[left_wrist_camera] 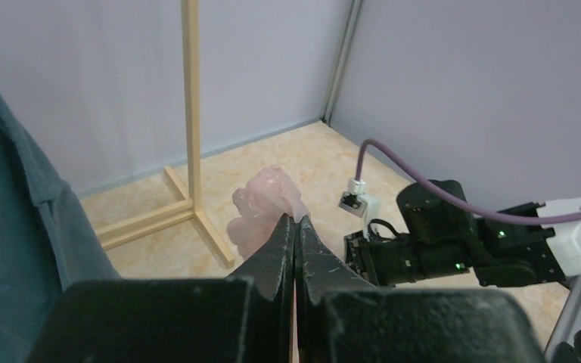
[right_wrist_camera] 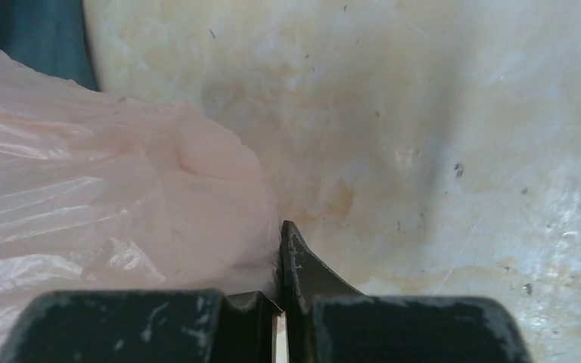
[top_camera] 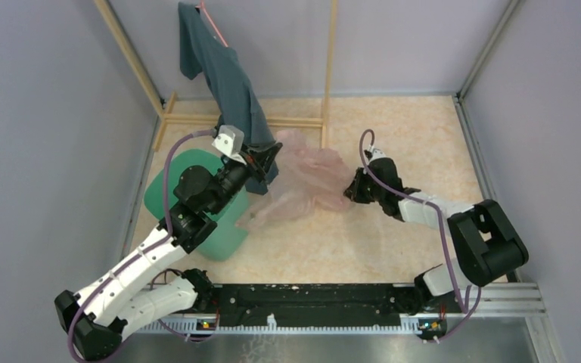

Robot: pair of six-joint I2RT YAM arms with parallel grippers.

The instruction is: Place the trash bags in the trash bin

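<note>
The pale pink trash bag [top_camera: 306, 181] hangs stretched between my two grippers above the floor. My left gripper [top_camera: 266, 156] is shut on its left end; in the left wrist view the jaws [left_wrist_camera: 296, 221] are pressed together with pink film [left_wrist_camera: 265, 203] at their tips. My right gripper [top_camera: 350, 189] is shut on the bag's right edge; in the right wrist view the film [right_wrist_camera: 121, 197] covers the left finger of the gripper [right_wrist_camera: 281, 246]. The mint-green trash bin [top_camera: 225, 236] stands under my left arm, left of the bag, partly hidden by the arm.
A dark teal garment [top_camera: 227, 76] hangs from a wooden rack [top_camera: 327, 68] at the back, touching my left gripper's side. The rack's base bars [left_wrist_camera: 197, 219] lie on the floor. Grey walls enclose the marbled beige floor [top_camera: 408, 128].
</note>
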